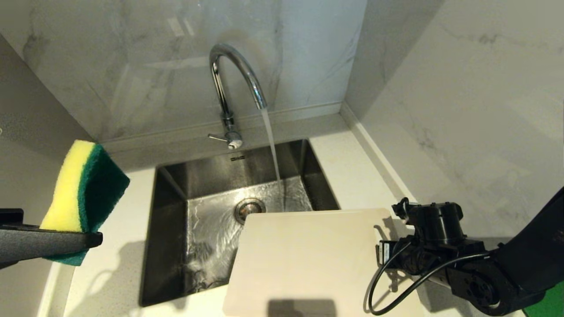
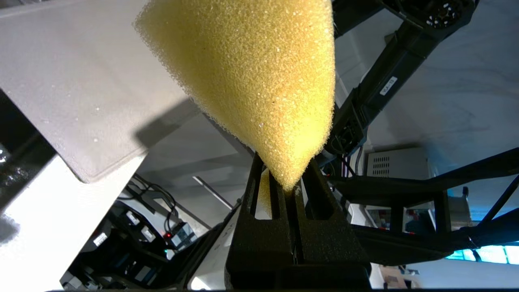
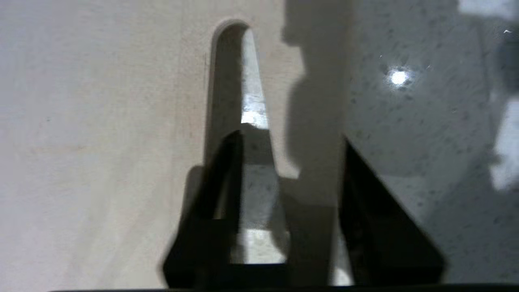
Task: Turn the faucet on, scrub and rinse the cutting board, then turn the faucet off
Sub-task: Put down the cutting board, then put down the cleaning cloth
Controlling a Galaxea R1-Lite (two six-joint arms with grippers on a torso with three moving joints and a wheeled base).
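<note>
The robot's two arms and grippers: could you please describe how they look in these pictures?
Both are matte black. The right arm has chunky rounded joint housings, a loose black cable looping beside its wrist and a small white label. The right gripper ends in flat, tapering black fingers. The left gripper has slotted, rough-textured black fingers, grey-looking from the head view.

The right arm [image 1: 506, 273] is being shown in the head view as a matte black body of rounded housings — a cylindrical wrist module with a flat cap, and a round joint cover ringed by small screws. A thin black cable [image 1: 387, 286] is being looped loosely beneath the wrist. The right gripper [image 3: 288, 178] is being seen as two flat black wedge-shaped fingers with straight edges. The left gripper [image 2: 290, 190] is being presented as two slotted black fingers of grainy texture. A small white label is being carried on a black strut in the left wrist view.
</note>
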